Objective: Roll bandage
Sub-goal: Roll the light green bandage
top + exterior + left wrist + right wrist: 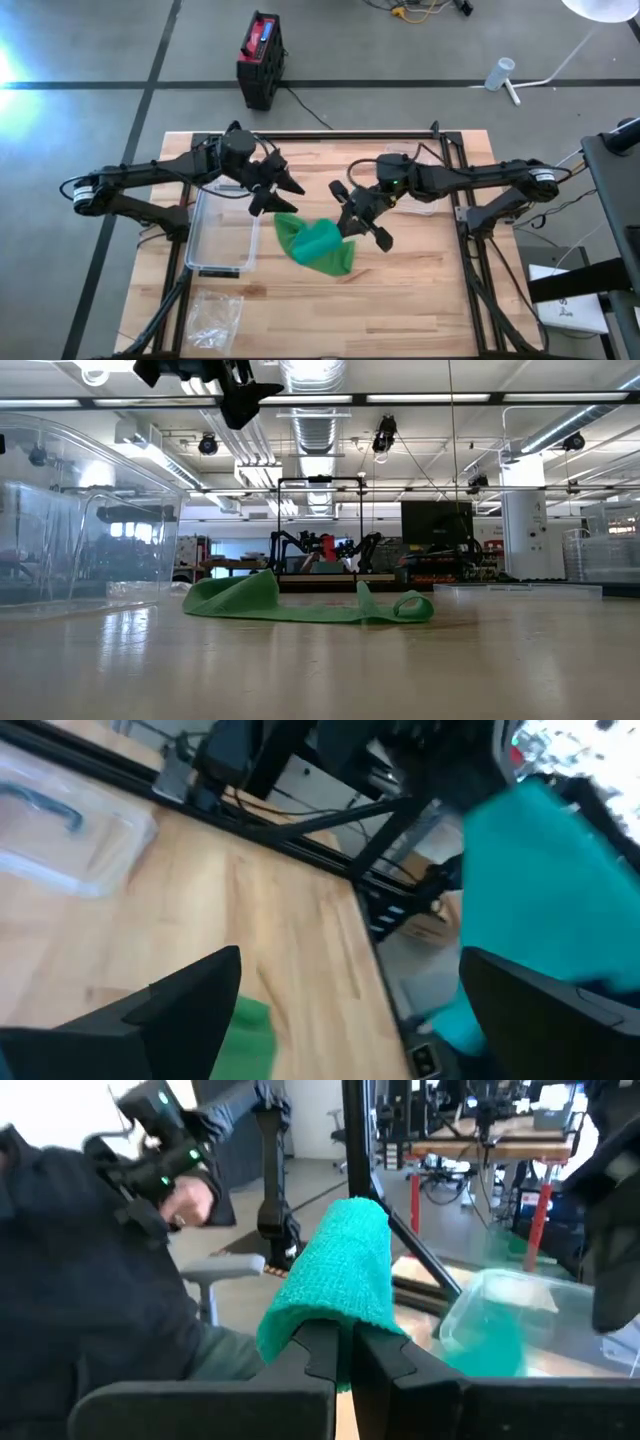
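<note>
A green bandage (300,243) lies crumpled on the wooden table (420,300), and in the low view (290,603) it rests flat with a curled end (412,606). My right gripper (346,228) hovers over its right part, shut on a teal-green strip (340,1270). I cannot tell whether that strip joins the heap. My left gripper (277,197) hangs open above the heap's far left edge, touching nothing. Its fingers (180,1010) frame table and a bit of the green bandage, with the teal strip (545,870) beyond. My right gripper pinches the teal strip's lower edge (342,1312) between its two shut fingers (400,1355). The strip arches up and folds over the fingertips like a hood. The fingers point about level, toward the table's left. The held part is raised above the table.
A clear plastic container (222,232) stands left of the bandage, and a clear plastic bag (213,318) lies at the near left. Another clear lid (415,190) lies under the right arm. A person in a dark jacket (90,1300) shows beyond the table.
</note>
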`<state>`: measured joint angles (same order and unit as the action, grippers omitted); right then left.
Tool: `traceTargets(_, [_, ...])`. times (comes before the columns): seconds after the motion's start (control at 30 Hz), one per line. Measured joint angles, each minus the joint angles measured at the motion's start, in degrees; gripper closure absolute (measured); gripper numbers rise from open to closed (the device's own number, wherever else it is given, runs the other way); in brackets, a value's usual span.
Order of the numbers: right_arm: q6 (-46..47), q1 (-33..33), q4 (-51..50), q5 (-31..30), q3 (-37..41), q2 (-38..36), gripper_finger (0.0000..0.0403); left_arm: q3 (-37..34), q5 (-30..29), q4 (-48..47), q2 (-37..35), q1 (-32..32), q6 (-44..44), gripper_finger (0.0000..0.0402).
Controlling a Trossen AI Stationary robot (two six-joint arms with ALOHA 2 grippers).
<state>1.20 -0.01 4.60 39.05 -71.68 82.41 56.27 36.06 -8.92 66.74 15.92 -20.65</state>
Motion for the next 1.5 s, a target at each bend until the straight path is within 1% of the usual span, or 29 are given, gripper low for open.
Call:
traceTargets(0.1, [2.33,0.02,0.03,0.44,0.00,-2.05,0.0400,-1.81,-4.41,0.66,-1.99,-0.11,1.83,0.0029])
traceTargets(0.2, [3.48,0.02,-0.01,0.39,0.07,-3.75,0.0400,-6.04,-7.41,3.88,-4.33,-0.09,2.35,0.0027])
traceTargets(0.3, [3.24,0.00,0.44,-0.06,0.09,-4.66,0.0400,-12.01,-7.64,14.42,-6.22,-0.97,0.52,0.0027])
traceTargets(0.37, [2.65,0.00,0.58,-1.51,0.07,-4.80,0.0400,-16.15,-7.62,23.65,-6.94,-2.13,-1.05,0.0030])
traceTargets(0.47, [1.84,0.00,0.40,-5.89,0.07,-4.80,0.0400,-21.22,-7.62,37.39,-7.35,-4.10,-1.36,0.0034])
traceTargets(0.53, [1.67,-0.22,0.46,-10.36,0.07,-4.80,0.0400,-23.70,-7.69,45.74,-7.05,-5.13,-1.30,0.0037])
traceTargets(0.6, [0.68,-0.30,0.48,-15.96,0.07,-4.80,0.0400,-25.64,-9.14,52.64,-6.17,-6.26,-1.13,0.0039])
traceTargets(0.67, [-0.81,-0.40,0.40,-20.35,0.05,-4.79,0.0400,-26.26,-12.05,57.31,-4.86,-7.20,0.48,0.0041])
traceTargets(0.73, [-2.34,-0.61,0.47,-22.30,0.04,-4.78,0.0400,-26.24,-13.92,59.34,-4.01,-7.53,2.75,0.0043])
traceTargets(0.8, [-2.61,-0.76,0.44,-22.82,0.04,-4.78,0.0400,-25.44,-14.36,59.08,-3.59,-7.53,3.81,0.0045])
traceTargets(0.87, [-2.63,-0.76,0.31,-23.34,0.04,-4.78,0.0400,-24.62,-14.48,58.60,-3.57,-7.50,4.57,0.0045])
traceTargets(1.03, [-3.44,-0.79,0.41,-27.18,0.04,-5.01,0.0400,-22.26,-14.17,56.91,-3.81,-7.49,7.91,0.0039])
traceTargets(1.13, [-3.61,-1.01,0.80,-27.33,0.01,-5.05,0.0400,-20.68,-14.17,55.18,-2.87,-7.50,9.55,0.0037])
traceTargets(1.27, [-2.75,-1.16,0.93,-27.34,-0.19,-5.02,0.0400,-18.05,-14.74,54.11,0.20,-7.50,11.10,0.0044])
traceTargets(1.37, [-2.70,-1.16,0.89,-27.32,-0.26,-4.96,0.0400,-15.65,-17.54,54.10,3.49,-7.49,12.08,0.0051])
traceTargets(1.5, [-2.04,-1.16,0.81,-27.27,-0.26,-4.96,0.0400,-12.63,-19.51,53.30,7.19,-7.41,12.70,0.0069])
